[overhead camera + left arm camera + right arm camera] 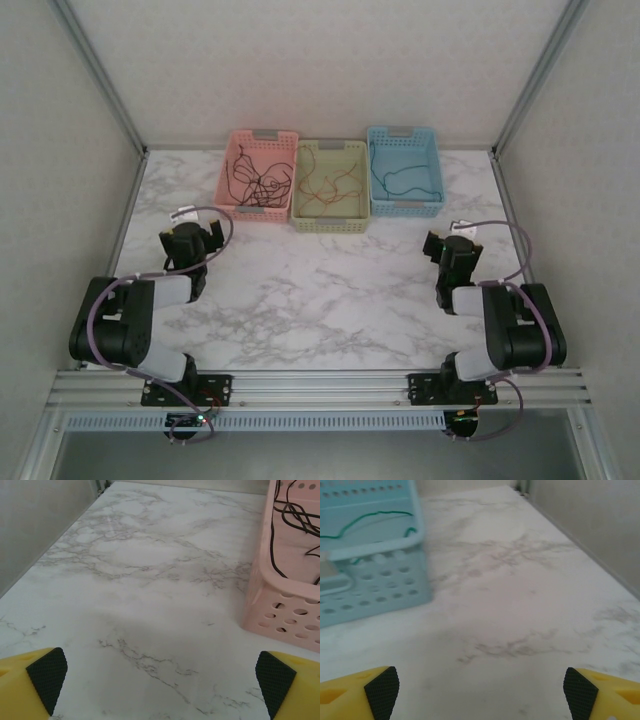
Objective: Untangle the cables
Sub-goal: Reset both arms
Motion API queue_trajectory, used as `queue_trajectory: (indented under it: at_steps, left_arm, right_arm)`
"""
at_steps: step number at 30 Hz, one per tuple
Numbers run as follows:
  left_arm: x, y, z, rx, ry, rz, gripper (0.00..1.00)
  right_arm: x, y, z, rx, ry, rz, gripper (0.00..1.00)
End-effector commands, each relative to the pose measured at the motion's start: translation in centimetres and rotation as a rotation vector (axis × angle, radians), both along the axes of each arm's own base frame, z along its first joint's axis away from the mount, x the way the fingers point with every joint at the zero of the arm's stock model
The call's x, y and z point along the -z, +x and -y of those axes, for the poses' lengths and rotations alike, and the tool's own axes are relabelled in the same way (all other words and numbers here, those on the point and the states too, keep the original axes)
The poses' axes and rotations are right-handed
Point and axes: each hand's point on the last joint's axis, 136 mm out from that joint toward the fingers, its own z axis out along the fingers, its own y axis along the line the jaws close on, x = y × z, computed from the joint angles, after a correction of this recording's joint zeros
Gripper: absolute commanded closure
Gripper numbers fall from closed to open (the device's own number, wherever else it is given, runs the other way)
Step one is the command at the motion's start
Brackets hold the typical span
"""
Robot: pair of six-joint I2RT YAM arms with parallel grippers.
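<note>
Thin cables lie in three baskets at the back of the table. Dark cables (255,182) are tangled in the pink basket (234,160), with black loops (295,517) showing in the left wrist view. Red-orange and brown cables (330,185) sit in the green basket (330,222). A teal-green cable (400,178) lies in the blue basket (437,165); in the right wrist view the teal cable (370,519) curls inside it. My left gripper (192,238) hovers open over bare marble, short of the pink basket. My right gripper (447,247) is open, nothing between its fingers.
The marble table (320,290) is walled by metal posts and white panels on both sides. The pink basket's corner (280,615) stands just ahead and right of the left fingers. The blue basket's wall (375,590) is ahead and left of the right fingers.
</note>
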Motion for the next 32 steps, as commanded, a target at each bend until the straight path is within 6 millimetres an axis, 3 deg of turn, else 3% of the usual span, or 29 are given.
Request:
queue_trajectory:
  at_steps: [1,5,6,7,28,32]
  left_arm:
    - [-0.3,0.6,0.5,0.032,-0.031,0.022,0.00]
    - [-0.3,0.7,0.4,0.033,-0.038,0.020,0.00]
    - [-0.3,0.6,0.4,0.032,-0.040,0.020,0.00]
    - [-0.3,0.6,0.3,0.032,-0.039,0.020,0.00]
    - [-0.3,0.6,0.4,0.032,-0.038,0.021,0.00]
    - [-0.3,0.6,0.4,0.033,-0.038,0.020,0.00]
  right_arm:
    - [-0.3,1.6,-3.0,-0.167,-0.024,-0.010,0.13]
    - [-0.4,1.8,-2.7,-0.164,-0.005,0.006,0.10]
    - [-0.3,1.8,-2.7,-0.165,-0.004,0.004,0.02]
    - [-0.5,1.9,-2.7,-0.166,-0.005,0.010,0.01]
    - [-0.3,2.0,-2.8,-0.181,0.010,-0.005,0.01]
    - [-0.3,2.0,-3.7,-0.245,0.018,-0.005,0.01]
